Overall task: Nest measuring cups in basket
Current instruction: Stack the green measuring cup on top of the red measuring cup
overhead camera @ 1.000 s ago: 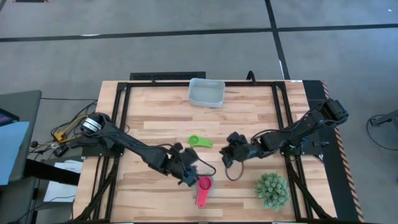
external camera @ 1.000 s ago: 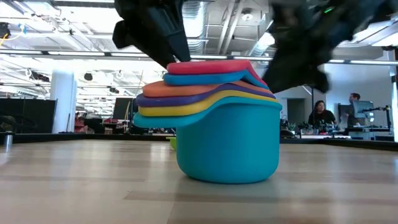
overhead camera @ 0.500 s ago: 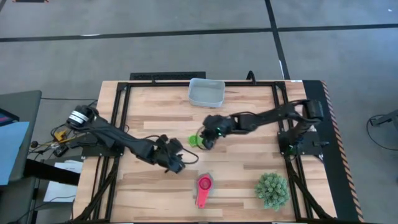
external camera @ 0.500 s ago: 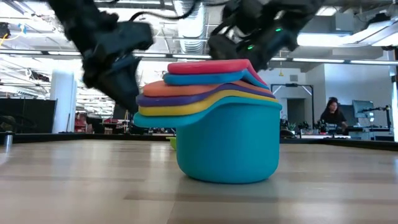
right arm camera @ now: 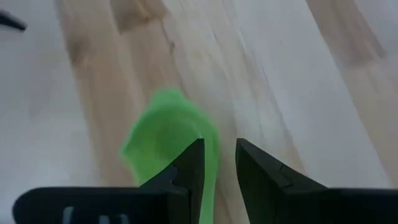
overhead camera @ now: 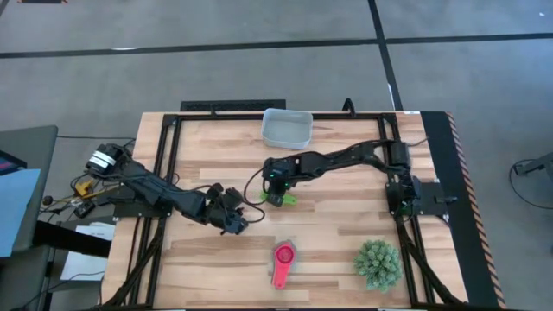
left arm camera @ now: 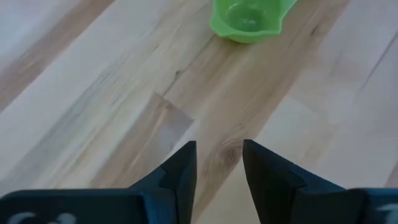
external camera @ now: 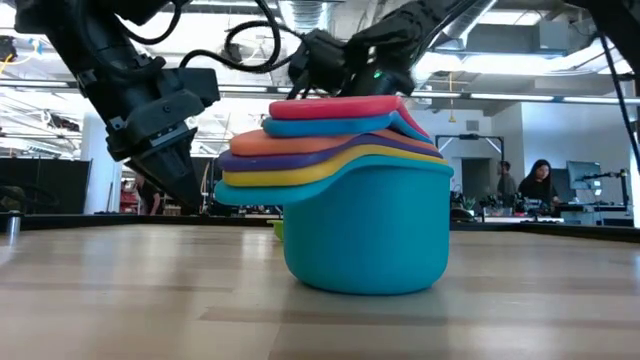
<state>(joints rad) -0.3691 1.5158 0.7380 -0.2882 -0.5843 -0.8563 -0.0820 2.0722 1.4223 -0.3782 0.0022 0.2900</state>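
Note:
The nested stack of measuring cups (overhead camera: pixel 282 262) stands on the table near its near edge, teal cup (external camera: pixel 366 240) at the bottom and pink on top. A single green cup (overhead camera: pixel 286 199) lies on the wood at mid-table. My right gripper (overhead camera: pixel 275 193) is over it, open, and its fingers (right arm camera: pixel 194 163) straddle one edge of the green cup (right arm camera: pixel 165 140). My left gripper (overhead camera: pixel 234 222) hangs open to the left of the stack, pointing at the green cup (left arm camera: pixel 249 18). The pale basket (overhead camera: pixel 287 128) sits at the far edge. My right gripper comes at the green cup from above, with a strip of green (right arm camera: pixel 211 174) showing between its fingers. I cannot tell whether they touch it.
A spiky green plant (overhead camera: pixel 378 264) stands near the table's near right corner. Black frame rails (overhead camera: pixel 164 173) run along the left and right sides. Bare wood lies between the green cup and the basket. People show in the room behind the table.
My right gripper has swept from the right of the stack toward the table's left and far side, ending over the green cup. My left gripper has drawn back from the stack toward the left. The stack has stayed put.

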